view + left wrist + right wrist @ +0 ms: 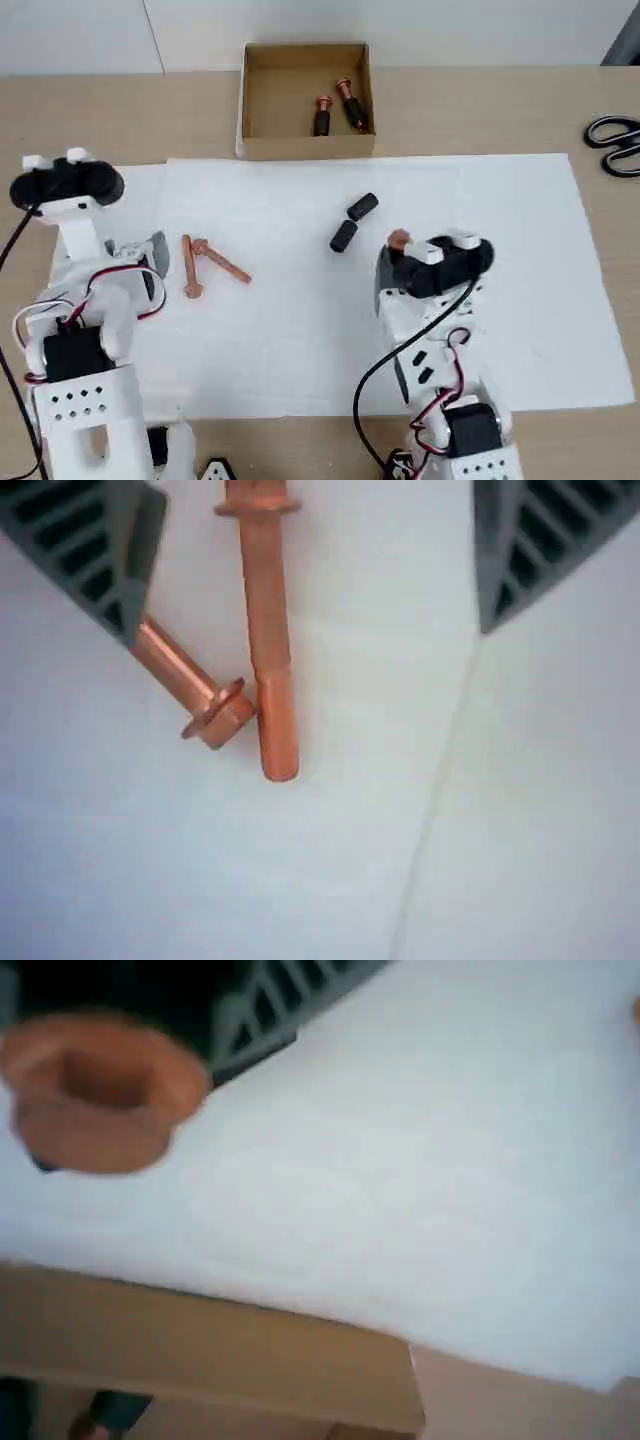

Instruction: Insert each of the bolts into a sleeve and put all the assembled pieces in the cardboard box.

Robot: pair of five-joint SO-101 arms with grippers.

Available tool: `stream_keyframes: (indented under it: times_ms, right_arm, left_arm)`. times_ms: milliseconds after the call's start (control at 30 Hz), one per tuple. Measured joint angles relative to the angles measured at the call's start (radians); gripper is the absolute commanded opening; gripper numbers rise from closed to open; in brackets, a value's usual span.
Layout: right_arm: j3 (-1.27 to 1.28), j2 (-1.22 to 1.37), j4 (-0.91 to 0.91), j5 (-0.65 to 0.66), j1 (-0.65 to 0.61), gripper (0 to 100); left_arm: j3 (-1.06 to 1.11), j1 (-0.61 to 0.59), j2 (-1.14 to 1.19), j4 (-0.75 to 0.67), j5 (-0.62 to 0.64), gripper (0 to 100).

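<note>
Paper sheeting (500, 300) is spread over a wooden table (100, 120). Two loose bolts (265, 630) are seen lying on it, touching in a V shape, between the widely parted jaws of the left gripper (308, 628). A third bolt (100, 1090) is clamped in the right gripper (393, 250), near two black sleeves (343, 236). Two assembled pieces (335, 108) are laid inside the cardboard box (300, 148) at the far side of the table. Scissors (612, 140) are placed beside the paper.
</note>
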Motion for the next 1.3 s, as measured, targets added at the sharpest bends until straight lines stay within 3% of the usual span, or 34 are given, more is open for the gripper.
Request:
stream_keyframes:
  times_ms: [267, 867, 1300]
  right_arm:
    - [-0.448, 0.502, 0.0, 0.035, 0.0, 0.4]
    - [-1.995, 2.107, 0.0, 0.035, -0.023, 0.4]
    - [-2.567, 2.739, 0.0, 0.035, -0.023, 0.8]
  left_arm:
    - [0.048, -0.003, -0.002, 0.006, -0.002, 21]
    - [0.048, -0.003, -0.002, 0.028, -0.005, 21]
    - [0.126, -0.003, -0.002, 0.028, -0.008, 21]
